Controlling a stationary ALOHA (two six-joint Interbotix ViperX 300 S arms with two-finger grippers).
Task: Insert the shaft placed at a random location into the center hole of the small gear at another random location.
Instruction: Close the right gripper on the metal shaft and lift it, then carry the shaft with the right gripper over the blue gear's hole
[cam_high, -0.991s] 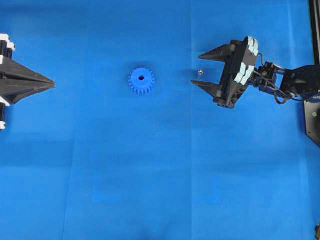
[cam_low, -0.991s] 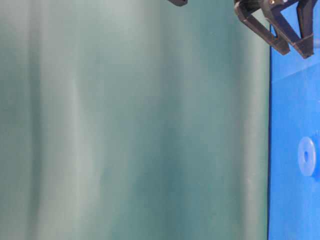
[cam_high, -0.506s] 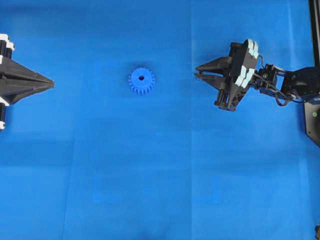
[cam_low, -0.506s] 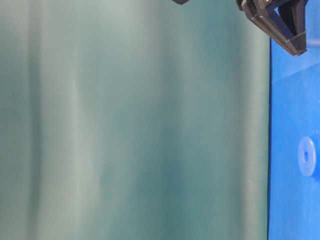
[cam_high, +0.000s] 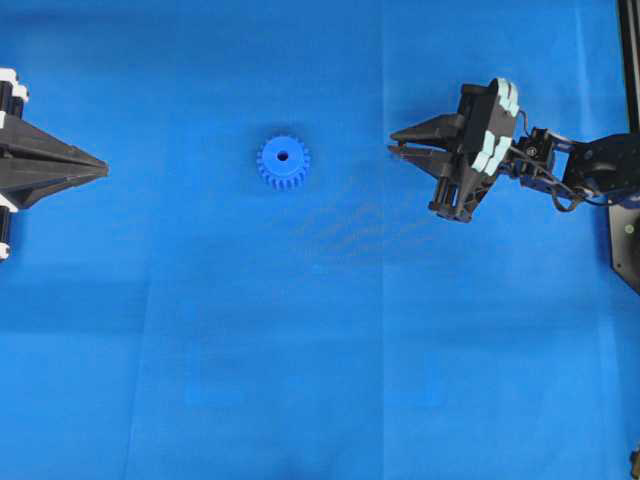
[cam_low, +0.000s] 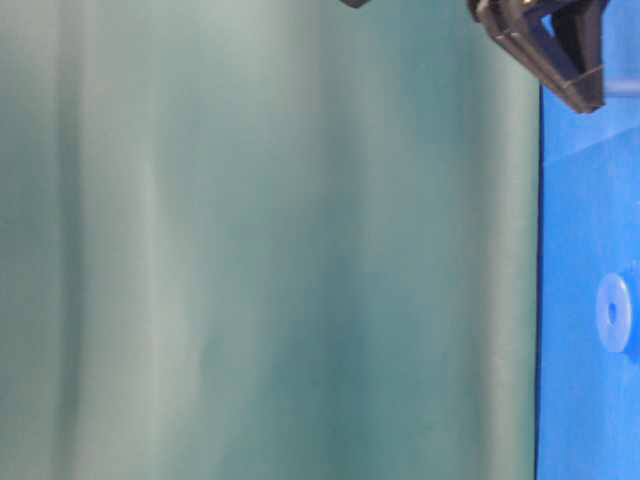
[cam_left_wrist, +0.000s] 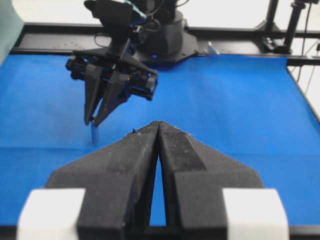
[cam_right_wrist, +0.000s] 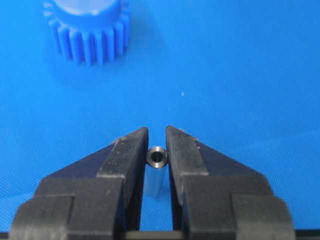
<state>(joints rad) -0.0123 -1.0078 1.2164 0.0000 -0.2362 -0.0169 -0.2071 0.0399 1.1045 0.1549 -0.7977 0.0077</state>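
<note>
Since a second ago the right gripper (cam_high: 395, 151) has gone from wide apart to clamped, and the shaft, which stood bare on the blue mat (cam_high: 300, 350) between its tips, is now hidden from overhead by them. Nothing else has shifted: small gear (cam_high: 283, 162) same spot, left gripper (cam_high: 104, 167) parked at the far left edge, fingers pressed together on nothing.

Right wrist view: the shaft (cam_right_wrist: 157, 157) sits between the two fingertips (cam_right_wrist: 131, 150), a finger on each side, upright, its hollow end facing the camera. Right gripper is grasping it near its top; left wrist view shows the lower end poking below the tips, down at the mat.

Handling, my read: the shaft is stiff metal, light, smooth, likely slippery and prone to tilt in a pinch this small. Hold mid-length, square to the pads, keep it vertical.

Small gear lies ahead of the right fingertips, well apart, center hole (cam_high: 283, 156) open and facing up.
</note>
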